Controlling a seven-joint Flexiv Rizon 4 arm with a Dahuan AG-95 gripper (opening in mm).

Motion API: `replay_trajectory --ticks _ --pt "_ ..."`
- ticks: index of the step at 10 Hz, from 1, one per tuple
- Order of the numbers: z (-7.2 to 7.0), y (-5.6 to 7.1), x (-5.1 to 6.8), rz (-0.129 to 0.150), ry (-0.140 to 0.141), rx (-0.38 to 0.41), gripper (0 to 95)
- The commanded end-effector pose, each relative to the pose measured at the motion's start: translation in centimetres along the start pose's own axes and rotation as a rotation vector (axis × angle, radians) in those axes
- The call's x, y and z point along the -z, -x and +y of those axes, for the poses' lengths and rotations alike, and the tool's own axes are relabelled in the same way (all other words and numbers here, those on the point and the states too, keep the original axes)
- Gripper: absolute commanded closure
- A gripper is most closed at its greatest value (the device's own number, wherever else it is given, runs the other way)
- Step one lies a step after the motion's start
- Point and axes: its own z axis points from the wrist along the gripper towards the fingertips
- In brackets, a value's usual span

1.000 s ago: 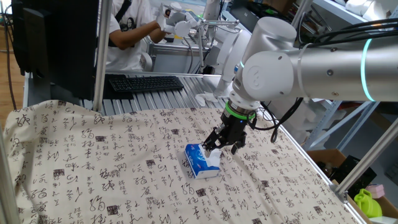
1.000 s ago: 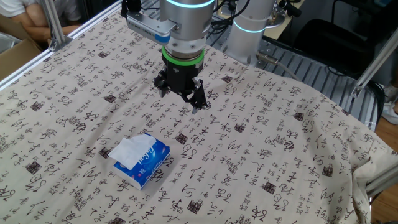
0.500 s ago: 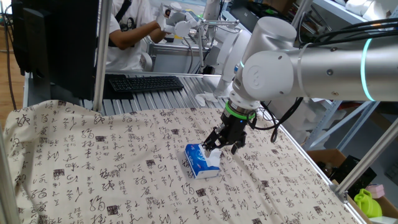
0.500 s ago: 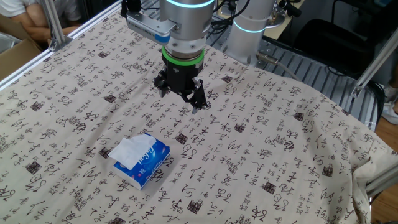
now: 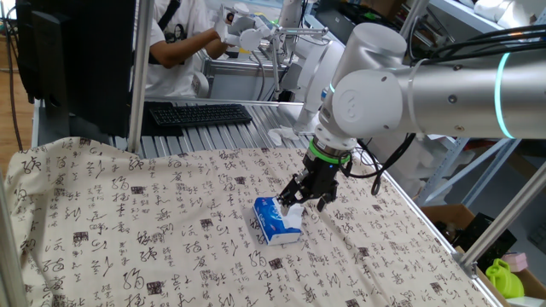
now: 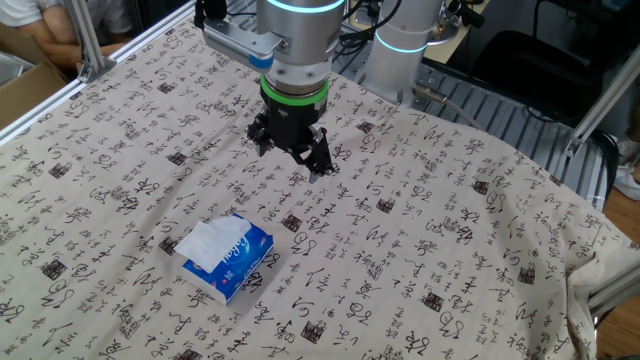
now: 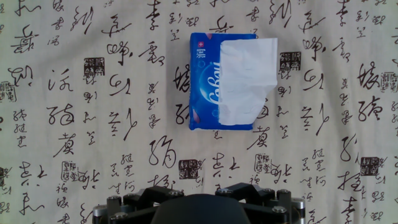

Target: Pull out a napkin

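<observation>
A blue-and-white tissue pack (image 7: 204,81) lies flat on the patterned cloth. The white napkin (image 7: 245,78) sticks out of its top slot and lies folded over the pack's right half. The pack (image 6: 243,262) and napkin (image 6: 207,243) also show in the other fixed view, and in one fixed view as pack (image 5: 270,222) and napkin (image 5: 293,216). My gripper (image 6: 290,158) hovers above the cloth, apart from the pack, with its fingers spread open and empty. In the hand view only the gripper's black base shows at the bottom edge.
A black keyboard (image 5: 200,112) and white wads (image 5: 281,135) lie on the metal shelf behind the cloth. A person sits beyond it. An aluminium post (image 5: 136,77) stands at the back left. The table's right edge (image 5: 426,230) drops off.
</observation>
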Motion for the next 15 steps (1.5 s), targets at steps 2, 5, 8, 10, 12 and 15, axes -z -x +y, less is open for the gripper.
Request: replay_trajectory --ticks 2,5,8,10,12,15 --pt "-0.02 -0.03 -0.01 -0.055 0.171 -0.440 95.0" --pt "-0.02 -0.03 -0.02 -0.054 0.175 -0.443 95.0" --pt "-0.02 -0.03 -0.02 -0.052 0.163 -0.444 95.0" --pt "-0.02 -0.03 -0.02 -0.050 0.157 -0.444 95.0" --pt "-0.02 -0.03 -0.02 -0.050 0.157 -0.448 95.0" --pt "-0.02 -0.03 -0.02 -0.050 0.155 -0.460 95.0"
